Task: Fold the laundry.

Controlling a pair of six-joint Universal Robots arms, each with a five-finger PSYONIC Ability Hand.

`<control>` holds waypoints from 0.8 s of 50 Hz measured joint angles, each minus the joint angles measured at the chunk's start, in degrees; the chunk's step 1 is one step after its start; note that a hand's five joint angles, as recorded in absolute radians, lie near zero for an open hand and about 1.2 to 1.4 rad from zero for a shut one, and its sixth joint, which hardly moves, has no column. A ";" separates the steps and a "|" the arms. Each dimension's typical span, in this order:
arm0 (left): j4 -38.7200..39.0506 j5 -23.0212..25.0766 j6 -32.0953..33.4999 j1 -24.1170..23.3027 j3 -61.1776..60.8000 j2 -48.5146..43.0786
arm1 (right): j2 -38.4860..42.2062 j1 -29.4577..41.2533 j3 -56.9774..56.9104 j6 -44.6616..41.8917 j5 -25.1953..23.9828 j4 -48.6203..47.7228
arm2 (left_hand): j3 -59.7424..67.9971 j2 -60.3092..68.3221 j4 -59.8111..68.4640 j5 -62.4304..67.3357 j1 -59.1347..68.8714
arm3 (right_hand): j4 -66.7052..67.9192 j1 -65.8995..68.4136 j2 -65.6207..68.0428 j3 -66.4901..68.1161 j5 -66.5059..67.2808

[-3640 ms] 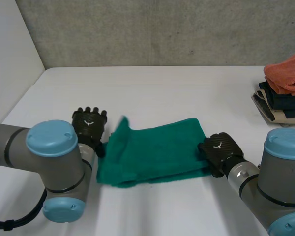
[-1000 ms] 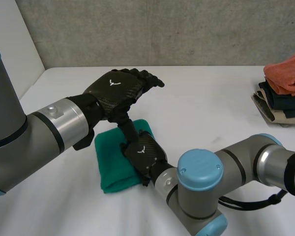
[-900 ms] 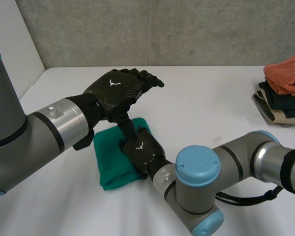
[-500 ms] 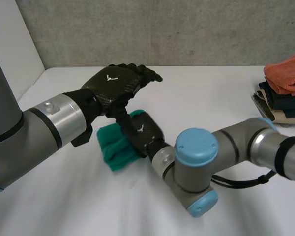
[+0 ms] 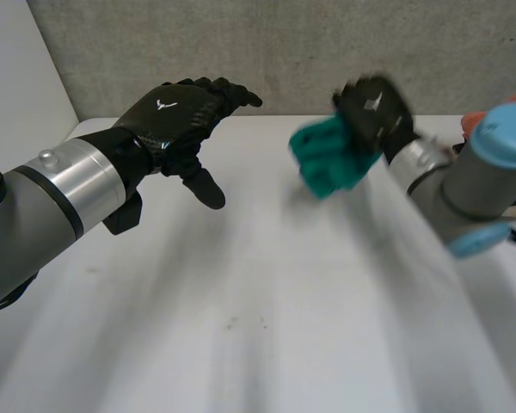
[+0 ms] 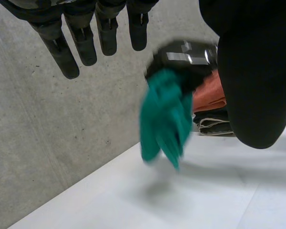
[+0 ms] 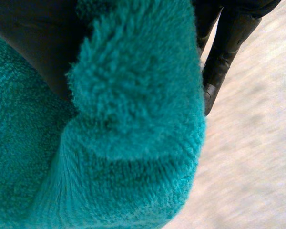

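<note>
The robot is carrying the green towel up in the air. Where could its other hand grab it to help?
Probably the loose end of the green towel hanging below the right hand, which clutches its upper part. The open left hand could come from its own side and pinch that dangling end; nothing covers it.

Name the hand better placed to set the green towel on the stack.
Right: the right hand grips the green towel aloft near the laundry stack; the left hand hangs open, farther away.

clothes pile (image 6: 209, 98): partly behind right robot arm | right robot hand (image 7: 33, 47): mostly towel-covered
</note>
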 measured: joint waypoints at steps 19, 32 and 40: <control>0.37 -0.06 0.00 0.05 -0.36 -0.06 | 14.81 -23.09 -35.15 12.57 -6.58 -7.11 | 0.00 0.00 0.00 0.00 0.00 | 0.01 0.00 0.00 0.87 0.94; 0.56 -0.10 -0.01 0.12 -0.64 -0.43 | 20.91 -35.94 -26.36 11.87 -17.39 -9.42 | 0.00 0.00 0.00 0.01 0.00 | 0.02 0.80 0.00 0.87 0.94; 0.74 -0.14 -0.45 0.19 -0.73 -0.81 | 17.19 -41.09 -13.40 11.94 -24.58 -14.69 | 0.00 0.00 0.00 0.01 0.00 | 0.02 0.80 0.00 0.87 2.88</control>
